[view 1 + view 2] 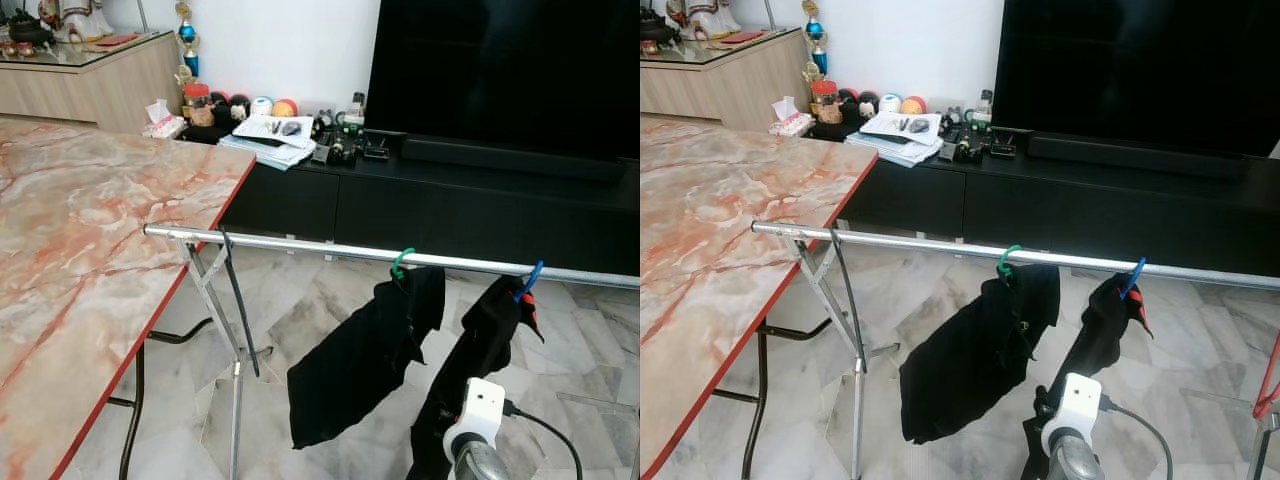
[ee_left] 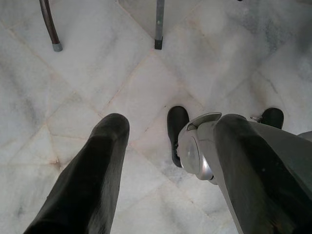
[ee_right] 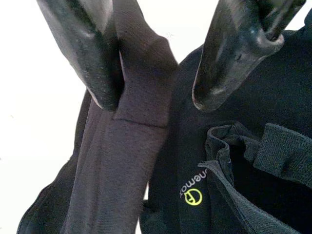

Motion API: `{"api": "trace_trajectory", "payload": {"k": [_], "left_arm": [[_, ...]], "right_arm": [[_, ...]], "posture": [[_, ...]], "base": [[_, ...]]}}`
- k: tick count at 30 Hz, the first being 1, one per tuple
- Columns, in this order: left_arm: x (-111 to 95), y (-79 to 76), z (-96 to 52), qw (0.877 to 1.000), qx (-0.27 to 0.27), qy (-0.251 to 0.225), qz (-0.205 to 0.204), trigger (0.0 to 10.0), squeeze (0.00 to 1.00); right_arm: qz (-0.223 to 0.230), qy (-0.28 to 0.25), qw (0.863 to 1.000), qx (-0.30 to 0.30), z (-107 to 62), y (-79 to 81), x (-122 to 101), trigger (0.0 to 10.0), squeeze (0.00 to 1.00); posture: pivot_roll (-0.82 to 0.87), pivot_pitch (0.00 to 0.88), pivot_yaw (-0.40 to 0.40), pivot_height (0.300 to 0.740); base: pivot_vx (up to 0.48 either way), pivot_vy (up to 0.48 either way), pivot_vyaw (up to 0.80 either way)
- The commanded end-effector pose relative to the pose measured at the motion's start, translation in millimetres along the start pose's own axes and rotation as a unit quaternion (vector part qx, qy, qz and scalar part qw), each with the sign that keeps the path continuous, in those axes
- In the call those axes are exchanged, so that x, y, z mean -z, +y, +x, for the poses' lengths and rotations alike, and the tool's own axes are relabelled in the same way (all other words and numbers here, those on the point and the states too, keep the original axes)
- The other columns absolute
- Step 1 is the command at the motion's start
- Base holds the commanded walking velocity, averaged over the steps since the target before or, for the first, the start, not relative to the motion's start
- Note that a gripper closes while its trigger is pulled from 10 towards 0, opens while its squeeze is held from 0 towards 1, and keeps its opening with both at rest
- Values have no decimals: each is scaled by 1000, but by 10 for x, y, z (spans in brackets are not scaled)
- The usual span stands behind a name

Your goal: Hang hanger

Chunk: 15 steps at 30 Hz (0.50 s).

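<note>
A silver rail (image 1: 300, 243) runs across the middle of the head views. Two hangers hang on it: a green hook (image 1: 402, 262) carries a black garment (image 1: 365, 355), and a blue hook (image 1: 529, 281) carries a second black garment (image 1: 480, 340). My right arm, with its white wrist camera (image 1: 482, 405), reaches forward and down to the blue-hook garment. In the right wrist view my right gripper (image 3: 155, 100) is open, with a fold of that black fabric (image 3: 141, 126) between its fingers. My left gripper (image 2: 171, 124) hangs open over the marble floor, holding nothing.
A marble-topped table (image 1: 80, 230) with a red edge stands on the left, close to the rail's end and the rack's folding legs (image 1: 225, 320). Behind the rail are a black TV stand (image 1: 400, 200) and a large TV (image 1: 500, 70). My feet (image 2: 176, 131) stand on the floor.
</note>
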<state>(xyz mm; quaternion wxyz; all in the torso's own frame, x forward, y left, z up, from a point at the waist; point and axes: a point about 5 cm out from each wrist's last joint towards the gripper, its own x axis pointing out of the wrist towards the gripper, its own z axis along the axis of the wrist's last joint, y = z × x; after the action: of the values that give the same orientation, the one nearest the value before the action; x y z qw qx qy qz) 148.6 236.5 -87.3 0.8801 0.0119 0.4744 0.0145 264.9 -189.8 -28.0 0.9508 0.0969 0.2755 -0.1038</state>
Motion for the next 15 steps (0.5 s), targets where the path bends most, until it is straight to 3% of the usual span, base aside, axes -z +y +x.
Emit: {"api": "trace_trajectory", "payload": {"k": [1,6,15], "left_arm": [[66,-2,-11,1000,1,14,3,10000,0],[60,-19,-7,1000,4,13,6,10000,0],[-94,-341,86,1000,20,3,12,10000,0]], "right_arm": [[-3,9,1000,3,-11,-20,40,0,0],[-4,10,1000,3,-11,-12,42,0,0],[-7,13,1000,2,-16,3,63,0,0]], "posture": [[207,0,-24,740],[209,0,-23,740],[212,0,-23,740]], "base": [[0,0,0],[0,0,0],[0,0,0]]}}
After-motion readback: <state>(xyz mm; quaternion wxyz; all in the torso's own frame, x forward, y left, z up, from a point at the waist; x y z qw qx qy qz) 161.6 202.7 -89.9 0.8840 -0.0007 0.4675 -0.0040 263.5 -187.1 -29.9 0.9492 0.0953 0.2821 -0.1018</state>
